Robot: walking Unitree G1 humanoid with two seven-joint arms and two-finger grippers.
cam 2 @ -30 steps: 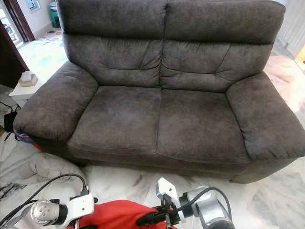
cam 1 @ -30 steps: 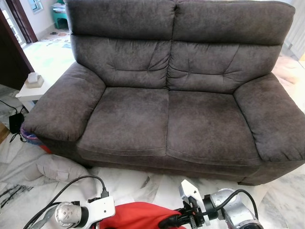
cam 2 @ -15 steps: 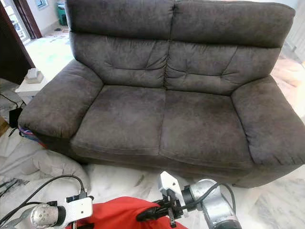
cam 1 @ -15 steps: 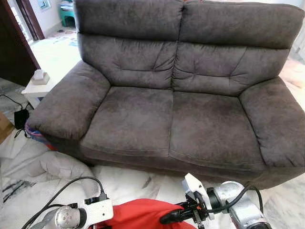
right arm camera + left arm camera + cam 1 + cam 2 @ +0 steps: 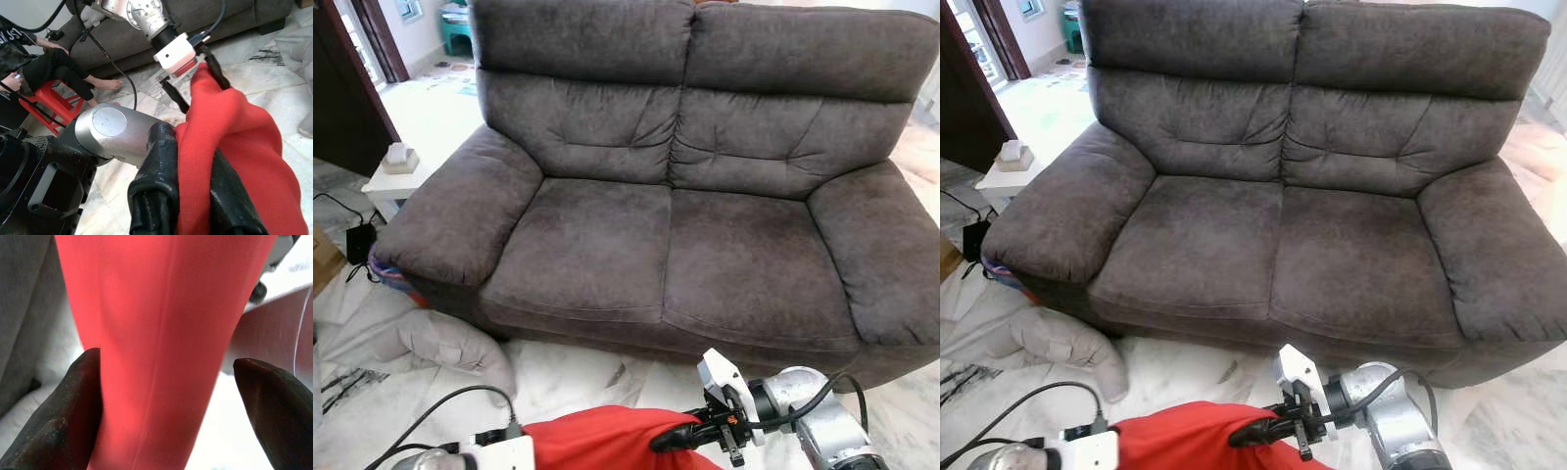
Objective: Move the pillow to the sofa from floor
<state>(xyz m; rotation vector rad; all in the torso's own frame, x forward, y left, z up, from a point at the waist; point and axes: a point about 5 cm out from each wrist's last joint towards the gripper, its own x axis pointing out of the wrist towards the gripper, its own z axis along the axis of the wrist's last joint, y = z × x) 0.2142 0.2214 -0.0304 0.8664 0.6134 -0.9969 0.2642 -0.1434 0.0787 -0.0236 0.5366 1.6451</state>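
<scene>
Currently carrying: red pillow point(image 5: 1185, 436) held off the floor between both grippers, low in front of the sofa point(image 5: 685, 186).

- Right gripper point(image 5: 193, 191) pinched tight on a fold of the pillow's edge; fabric squeezed between both fingers in the right wrist view.
- Left gripper point(image 5: 168, 396) spread fairly wide, straddling the pillow. One finger point(image 5: 68, 411) pressed against the fabric, other finger clear of it. Looks more like a loose cradle than a clamp.
- Seat cushions point(image 5: 666, 250) bare, plenty of landing room.

Doing the next bit well, as judged from here:
- Narrow the left gripper onto the fabric before lifting higher, otherwise weight hangs off the right pinch alone and could slip.
- Raise both arms evenly, keep the pillow level, clear the front edge of the seat before moving forward.
- Aim for the seam between the two cushions, centre of the seat.
- Watch footing: grey pillow point(image 5: 440, 338) and cable point(image 5: 431, 411) on the floor on the left side.
- Release only once the pillow rests on the seat; open right last.

Person on a red stool point(image 5: 46, 105) seen in the right wrist view, well apart from the path.
</scene>
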